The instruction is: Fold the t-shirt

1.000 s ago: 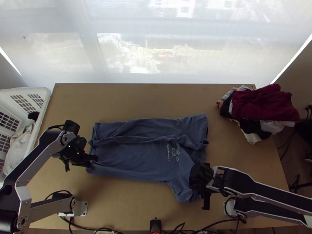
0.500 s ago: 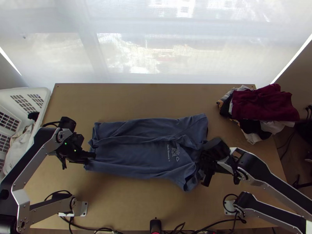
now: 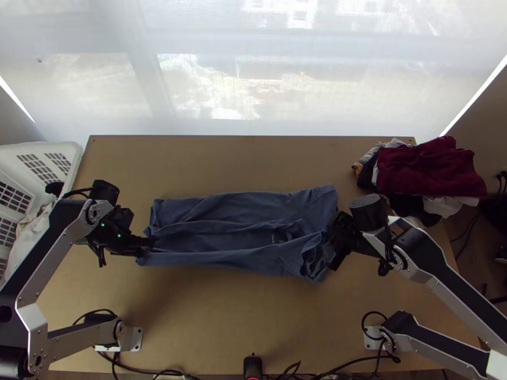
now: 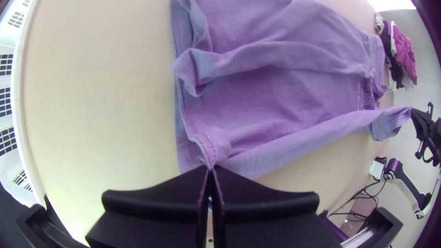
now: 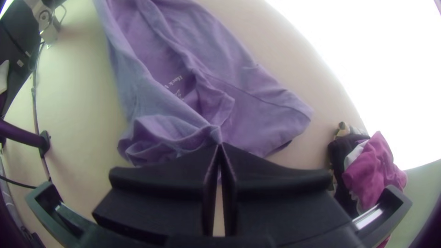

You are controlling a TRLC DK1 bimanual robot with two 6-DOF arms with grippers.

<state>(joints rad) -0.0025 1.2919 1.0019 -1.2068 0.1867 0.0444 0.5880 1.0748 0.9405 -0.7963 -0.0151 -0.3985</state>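
The blue t-shirt (image 3: 222, 228) lies lengthwise across the table, its far long side folded inward and its near side lifted over the middle, partly covering the chest print. At its left end is my left gripper (image 3: 147, 246); in the left wrist view the left gripper (image 4: 210, 169) is shut on the hem's near corner. My right gripper (image 3: 331, 244) is at the shoulder end; in the right wrist view the right gripper (image 5: 219, 146) is shut on a gathered bit of cloth, with a sleeve bunched beside it.
A pile of clothes with a dark red one on top (image 3: 428, 168) lies at the table's far right corner. A white basket (image 3: 71, 152) holding cloth stands along the left edge. Cables (image 3: 342, 373) run along the near edge.
The right gripper has moved up the picture and to the right, drawing the near sleeve and side inward over the shirt. The left gripper has shifted slightly up the picture with the hem corner.
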